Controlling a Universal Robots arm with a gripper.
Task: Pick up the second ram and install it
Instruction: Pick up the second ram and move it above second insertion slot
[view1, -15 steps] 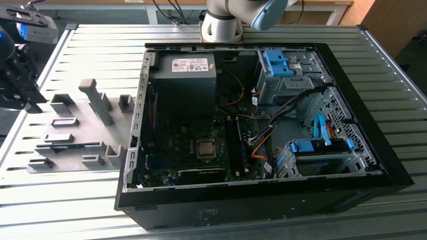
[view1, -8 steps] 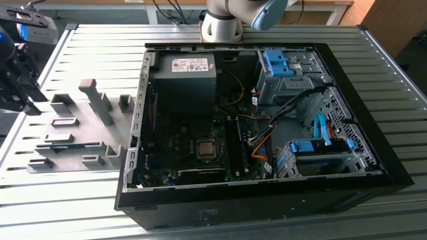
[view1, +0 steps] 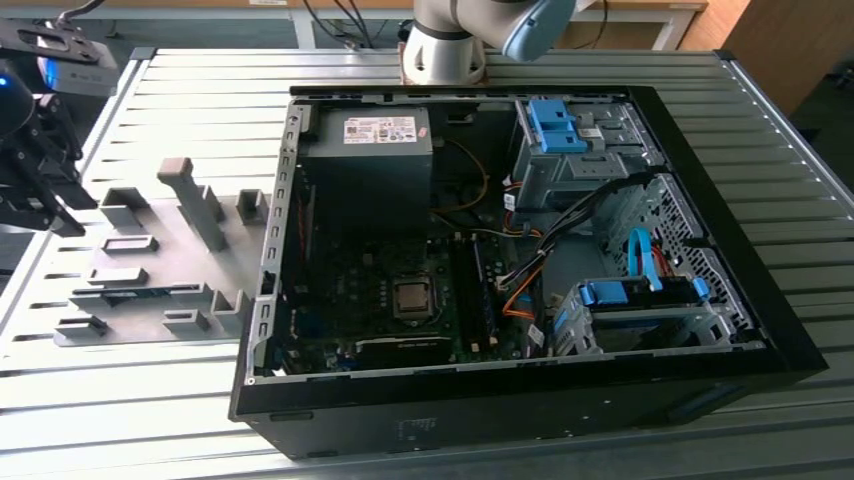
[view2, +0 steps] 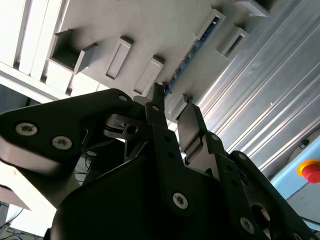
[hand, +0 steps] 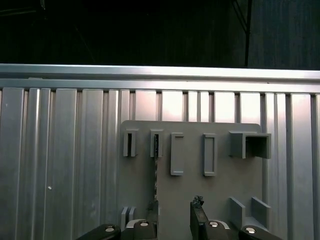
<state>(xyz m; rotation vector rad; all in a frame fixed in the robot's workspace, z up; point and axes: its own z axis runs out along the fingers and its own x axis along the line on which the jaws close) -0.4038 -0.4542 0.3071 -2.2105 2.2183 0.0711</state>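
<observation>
Grey fixture plate (view1: 174, 262) in the exterior view has the second ram (view1: 147, 291) standing on edge in it, a thin blue-green strip. White sticker (view1: 380, 130) on the power supply (view1: 367, 165), print too small to read. Second wrist view: claw (view2: 175, 107) part open, empty, over that ram. First wrist view: ram edge-on, just a sliver.
</observation>
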